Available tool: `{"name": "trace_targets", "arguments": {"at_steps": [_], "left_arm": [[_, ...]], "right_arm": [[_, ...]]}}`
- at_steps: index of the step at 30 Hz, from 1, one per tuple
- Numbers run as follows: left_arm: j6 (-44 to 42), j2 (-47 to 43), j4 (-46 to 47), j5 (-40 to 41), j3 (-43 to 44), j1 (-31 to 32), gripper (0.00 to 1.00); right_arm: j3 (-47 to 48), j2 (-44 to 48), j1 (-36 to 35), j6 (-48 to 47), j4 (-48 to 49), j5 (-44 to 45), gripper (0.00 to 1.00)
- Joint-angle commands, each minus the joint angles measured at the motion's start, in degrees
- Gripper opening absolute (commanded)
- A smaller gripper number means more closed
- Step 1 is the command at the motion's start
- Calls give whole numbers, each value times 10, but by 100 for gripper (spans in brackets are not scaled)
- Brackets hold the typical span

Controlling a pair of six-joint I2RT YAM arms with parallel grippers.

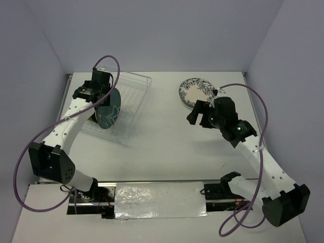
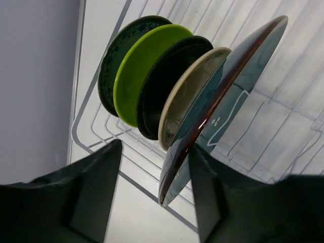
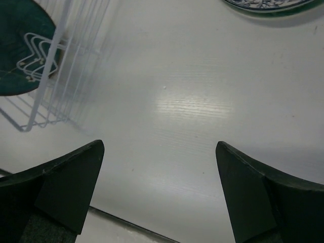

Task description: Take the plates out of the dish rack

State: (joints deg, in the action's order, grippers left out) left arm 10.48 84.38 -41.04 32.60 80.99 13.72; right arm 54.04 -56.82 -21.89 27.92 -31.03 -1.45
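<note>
Status: roughly 2 of 7 done.

- Out: 2 stacked plates, a blue-patterned one on top of one with a green edge, lie flat on the tabletop (image 1: 167, 144), far right, well apart from the dish rack (image 1: 135, 87).
- In the rack: 5 plates standing on edge in a row, as far as I can count from the left wrist view. These are the dark green patterned plate (image 2: 117, 56), lime green plate (image 2: 147, 71), black plate (image 2: 169, 88), cream plate (image 2: 195, 93) and, nearest, the large teal plate (image 2: 238, 86) with a red-brown rim.
- Left gripper (image 2: 156, 149): over the rack, fingers spread either side of the large teal plate's lower rim. There is a clear gap on 1 side, so it isn't pinched yet. Contact on the other side is too close to call.
- Right gripper (image 3: 159, 146): spread wide and empty, hanging over bare tabletop between rack and unloaded plates.

My read: the large teal plate is the pick in hand, then 4 more to go. Its neighbour, the cream plate, leans right against it, so lifting could drag that one.
</note>
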Motion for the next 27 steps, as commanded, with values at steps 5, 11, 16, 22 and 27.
{"name": "trace_targets", "arguments": {"at_steps": [5, 11, 16, 22, 27], "left_arm": [[-14, 16, 31, -54, 4, -5, 40], [-19, 4, 31, -47, -5, -4, 16], [-25, -9, 18, -40, 1, -3, 0], [-27, -35, -21, -11, 63, 7, 0], [-30, -56, -65, -17, 148, 21, 0]], "right_arm": [[31, 92, -32, 9, -2, -12, 98], [52, 149, -47, 33, -13, -13, 98], [71, 184, -50, 41, -37, 2, 97], [75, 182, -50, 42, -41, 10, 97], [64, 167, -51, 46, -30, 5, 99]]}}
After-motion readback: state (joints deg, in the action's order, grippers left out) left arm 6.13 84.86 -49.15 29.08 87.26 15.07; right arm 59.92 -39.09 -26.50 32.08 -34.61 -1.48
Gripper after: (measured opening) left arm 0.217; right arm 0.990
